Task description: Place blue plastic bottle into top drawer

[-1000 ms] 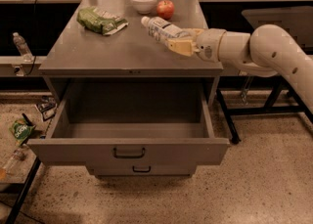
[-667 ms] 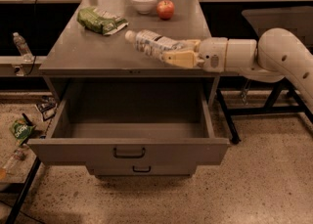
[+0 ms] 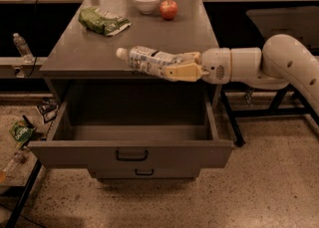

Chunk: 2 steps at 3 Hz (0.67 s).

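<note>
Camera view. Shows the gripper (image 3: 175,68) at the front edge of the table (image 3: 89,53), shut tight around the blue plastic bottle (image 3: 147,58). Holds it sideways in the air, white cap pointing left, with the open top drawer (image 3: 75,153) below. Shows a white bowl (image 3: 146,1), red apple (image 3: 168,9) and green bag (image 3: 103,21) farther back.

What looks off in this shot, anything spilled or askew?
Only the floor left of the drawer: a green packet and other wrappers lie scattered there. The bottle lies sideways, but the gripper is shut on it by the table's front edge, so that's expected.
</note>
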Motion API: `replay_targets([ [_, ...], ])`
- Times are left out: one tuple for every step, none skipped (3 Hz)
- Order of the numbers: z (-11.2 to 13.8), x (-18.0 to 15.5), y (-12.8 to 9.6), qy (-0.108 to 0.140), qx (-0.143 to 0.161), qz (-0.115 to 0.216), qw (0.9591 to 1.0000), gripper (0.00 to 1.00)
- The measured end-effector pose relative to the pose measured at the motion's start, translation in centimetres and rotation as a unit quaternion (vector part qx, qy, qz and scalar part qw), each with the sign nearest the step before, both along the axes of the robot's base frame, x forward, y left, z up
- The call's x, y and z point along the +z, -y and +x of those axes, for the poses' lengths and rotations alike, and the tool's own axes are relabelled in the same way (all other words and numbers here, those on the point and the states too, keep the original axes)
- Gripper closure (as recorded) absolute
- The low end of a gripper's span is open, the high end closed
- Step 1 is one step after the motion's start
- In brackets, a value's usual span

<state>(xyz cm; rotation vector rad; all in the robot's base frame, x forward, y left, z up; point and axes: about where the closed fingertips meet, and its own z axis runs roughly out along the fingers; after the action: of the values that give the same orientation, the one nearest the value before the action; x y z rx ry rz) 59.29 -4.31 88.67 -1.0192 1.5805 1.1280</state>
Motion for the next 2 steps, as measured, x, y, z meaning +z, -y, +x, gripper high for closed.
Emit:
replay_targets([
  [-1.3,-1.4,-0.6,-0.015,0.007,0.001,0.9999,1.0],
  [-3.4,-3.9,-2.3,-0.046,0.043,-0.003,0.998,1.0],
])
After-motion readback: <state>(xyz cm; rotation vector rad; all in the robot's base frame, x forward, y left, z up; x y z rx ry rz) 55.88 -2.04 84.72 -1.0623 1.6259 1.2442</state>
